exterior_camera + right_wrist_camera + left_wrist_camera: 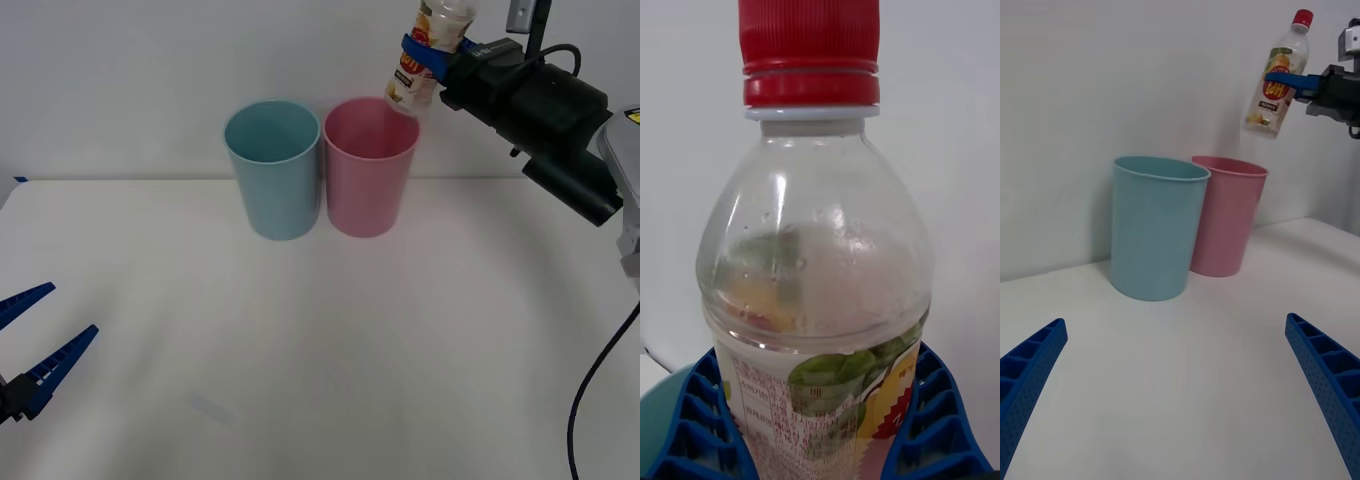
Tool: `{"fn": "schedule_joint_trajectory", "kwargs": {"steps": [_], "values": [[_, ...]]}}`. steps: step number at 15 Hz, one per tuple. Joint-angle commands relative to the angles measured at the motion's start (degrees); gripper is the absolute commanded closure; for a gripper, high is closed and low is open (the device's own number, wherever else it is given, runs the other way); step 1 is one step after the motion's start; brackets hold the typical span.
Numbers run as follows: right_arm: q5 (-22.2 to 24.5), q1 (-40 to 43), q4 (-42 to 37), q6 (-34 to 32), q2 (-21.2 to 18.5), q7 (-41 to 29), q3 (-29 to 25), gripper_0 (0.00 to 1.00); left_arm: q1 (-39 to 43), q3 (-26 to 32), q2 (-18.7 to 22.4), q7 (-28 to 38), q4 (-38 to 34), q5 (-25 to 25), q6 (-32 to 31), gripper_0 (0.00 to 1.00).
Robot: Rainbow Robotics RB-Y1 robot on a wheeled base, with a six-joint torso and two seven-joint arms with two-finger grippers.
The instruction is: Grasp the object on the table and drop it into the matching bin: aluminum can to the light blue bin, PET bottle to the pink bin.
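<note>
The right pincer [432, 52] is clamped on the small clear plastic bottle with a red cap [424, 62], high above the tall round pink plastic bin [368, 180]. The left pincer [40, 335] waits, fingers apart, well above the white tabletop [330, 350].

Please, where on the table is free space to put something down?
The white table is bare in front of the light blue bin and pink bin, and to their right. The bins crowd each other; the right hand holds the PET bottle above. The left hand is near-left.

Blue ribbed jaws; black wrist housing [540, 105]
</note>
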Motion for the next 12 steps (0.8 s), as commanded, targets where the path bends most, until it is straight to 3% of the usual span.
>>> {"fn": "schedule_joint_trajectory", "kwargs": {"steps": [1, 5, 9, 10, 11, 12], "values": [[2.8, -3.2, 4.4, 0.0, 2.7, 0.7, 0.0, 1.00, 0.0, 0.0, 0.0, 0.0, 0.0, 0.0, 0.0, 0.00], [5.0, -7.5, 11.4, 0.2, 5.8, 2.3, 0.0, 1.00, 0.0, 0.0, 0.0, 0.0, 0.0, 0.0, 0.0, 0.00], [6.0, -8.4, 13.0, 0.8, 6.7, 3.2, 0.6, 1.00, 0.0, 0.0, 0.0, 0.0, 0.0, 0.0, 0.0, 0.00], [6.0, -8.4, 13.0, 0.8, 6.7, 3.2, 0.6, 0.96, 0.0, 0.0, 0.0, 0.0, 0.0, 0.0, 0.0, 0.00], [6.0, -8.3, 13.0, 0.9, 6.7, 3.2, 0.7, 0.74, 0.0, 0.0, 0.0, 0.0, 0.0, 0.0, 0.0, 0.00], [5.9, -8.3, 13.0, 0.9, 6.7, 2.9, 0.7, 0.30, 0.0, 0.0, 0.0, 0.0, 0.0, 0.0, 0.0, 0.00]]}}
